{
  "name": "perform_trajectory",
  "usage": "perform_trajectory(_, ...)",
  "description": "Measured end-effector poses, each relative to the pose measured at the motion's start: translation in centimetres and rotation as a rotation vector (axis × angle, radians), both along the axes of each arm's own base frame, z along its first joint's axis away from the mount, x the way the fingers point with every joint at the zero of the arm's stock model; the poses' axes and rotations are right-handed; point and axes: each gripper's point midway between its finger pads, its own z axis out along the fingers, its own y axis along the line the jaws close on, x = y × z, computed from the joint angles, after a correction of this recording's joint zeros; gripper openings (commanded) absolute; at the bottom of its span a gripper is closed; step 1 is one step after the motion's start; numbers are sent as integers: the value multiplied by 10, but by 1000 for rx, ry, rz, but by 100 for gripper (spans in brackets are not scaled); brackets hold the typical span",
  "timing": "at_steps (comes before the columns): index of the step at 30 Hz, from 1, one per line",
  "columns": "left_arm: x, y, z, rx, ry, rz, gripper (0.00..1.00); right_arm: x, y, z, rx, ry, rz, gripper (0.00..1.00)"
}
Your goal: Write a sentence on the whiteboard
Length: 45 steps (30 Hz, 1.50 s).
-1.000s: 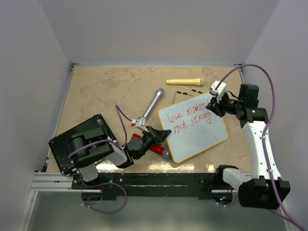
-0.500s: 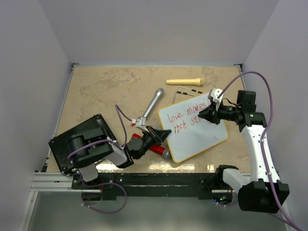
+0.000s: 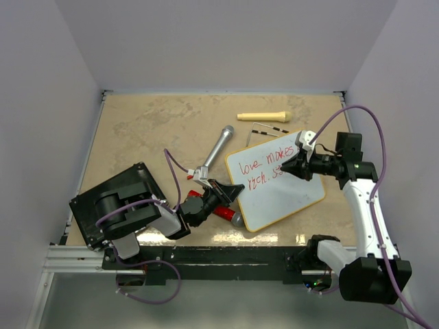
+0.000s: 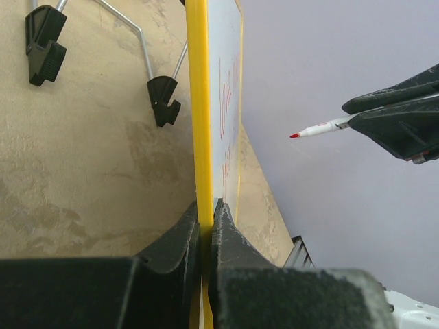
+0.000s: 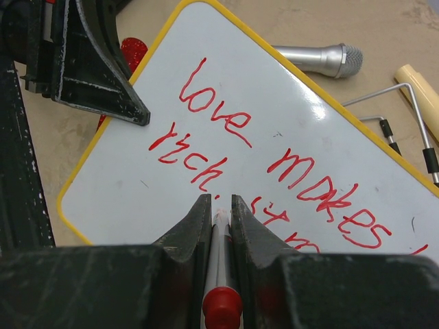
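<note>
A small whiteboard [image 3: 291,195] with a yellowish frame is held up above the right half of the tan table [image 3: 144,130]. Its long axis runs from the near left up toward the far right. The sentence [image 5: 274,147], in red marker, follows that slant: "love makes" on the upper line, "rich." and more letters beneath, partly hidden by the writing arm. The left gripper [image 4: 206,205] has its jaws pressed onto the board's left edge, pinching the frame. The right gripper [image 3: 291,166] reaches in from the right, its jaws clamped on a red-tipped marker [image 4: 319,128]. The marker points leftward over the second line; seen edge-on from the left wrist, its tip stands clear of the board's face. A silver microphone [image 3: 218,147] lies just left of the board, angled along a similar diagonal. The black wire feet [image 3: 269,128] and a cream handle [image 3: 264,116] lie just beyond its far edge.
</note>
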Motion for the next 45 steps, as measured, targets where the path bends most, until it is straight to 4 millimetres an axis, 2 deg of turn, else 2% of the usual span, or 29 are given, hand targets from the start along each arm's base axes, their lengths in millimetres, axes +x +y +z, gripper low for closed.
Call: perform_trajectory(45, 0, 0, -1, 4, -1, -2, 0, 0, -1, -3, -11, -11, 10, 0)
